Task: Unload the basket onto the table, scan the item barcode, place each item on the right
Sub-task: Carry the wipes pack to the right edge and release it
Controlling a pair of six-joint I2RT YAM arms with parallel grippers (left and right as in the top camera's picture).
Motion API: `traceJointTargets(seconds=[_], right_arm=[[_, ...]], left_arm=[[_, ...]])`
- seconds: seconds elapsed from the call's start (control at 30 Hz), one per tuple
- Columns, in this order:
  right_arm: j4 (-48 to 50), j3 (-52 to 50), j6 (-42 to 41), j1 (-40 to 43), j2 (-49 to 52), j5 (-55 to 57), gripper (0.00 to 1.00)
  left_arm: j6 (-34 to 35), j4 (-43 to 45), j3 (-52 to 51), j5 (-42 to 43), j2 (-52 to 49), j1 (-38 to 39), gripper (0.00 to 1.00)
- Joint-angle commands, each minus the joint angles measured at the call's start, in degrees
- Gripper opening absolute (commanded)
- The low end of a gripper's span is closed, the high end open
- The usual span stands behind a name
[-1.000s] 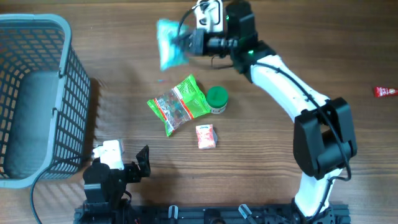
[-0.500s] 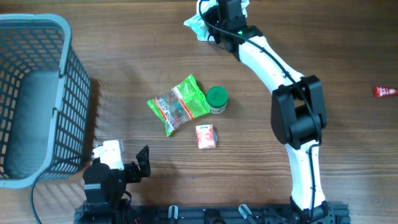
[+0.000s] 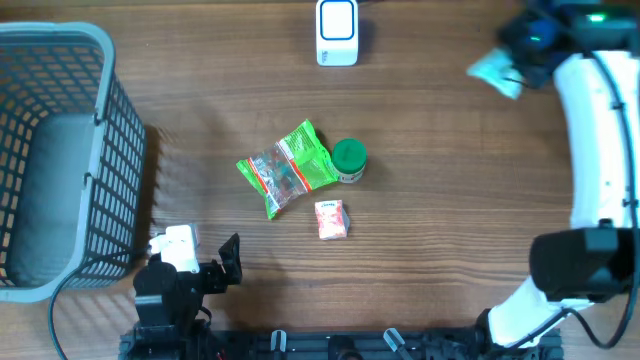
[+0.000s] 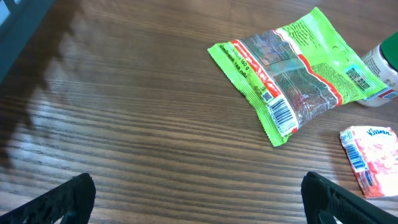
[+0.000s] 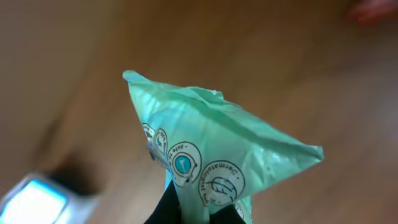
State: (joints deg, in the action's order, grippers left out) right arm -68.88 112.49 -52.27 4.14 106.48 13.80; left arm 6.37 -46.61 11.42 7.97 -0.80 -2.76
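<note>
A mint-green packet (image 3: 494, 72) hangs above the table at the far right, and my right gripper (image 3: 522, 52) is shut on it. The right wrist view shows the packet (image 5: 217, 149) pinched at its lower edge by the right gripper (image 5: 199, 210), round printed marks facing the camera. The white scanner with a blue face (image 3: 337, 31) stands at the top centre, well left of the packet; it shows sharply. My left gripper (image 3: 215, 262) rests open near the front left edge, with only bare wood between the tips of the left gripper (image 4: 199, 199).
A green snack bag (image 3: 288, 167), a green-lidded jar (image 3: 349, 158) and a pink tissue pack (image 3: 331, 219) lie mid-table. They show as the bag (image 4: 298, 74), jar (image 4: 387, 68) and pack (image 4: 373, 155). A grey basket (image 3: 100, 120) stands left. A red tube (image 3: 620, 148) lies at the right edge.
My right arm has swung from in front of the scanner at the top centre over to the far right, carrying the packet. The left arm has not moved.
</note>
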Motion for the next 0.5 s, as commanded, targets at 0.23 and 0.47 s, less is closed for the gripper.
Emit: traceJointTargets(seconds=[0.23,0.47], right_arm=[[10.7,-17.6,13.1,29.8,8.7,9.7,0.58],[4.5,-7.5,21.0,28.6,3.8,-17.4,1.0]], left_arm=[[0.3,0.1,-0.7,-0.1,0.4,-0.2,1.0],[0.3,0.1,-0.7,-0.1,0.4,-0.2,1.0]])
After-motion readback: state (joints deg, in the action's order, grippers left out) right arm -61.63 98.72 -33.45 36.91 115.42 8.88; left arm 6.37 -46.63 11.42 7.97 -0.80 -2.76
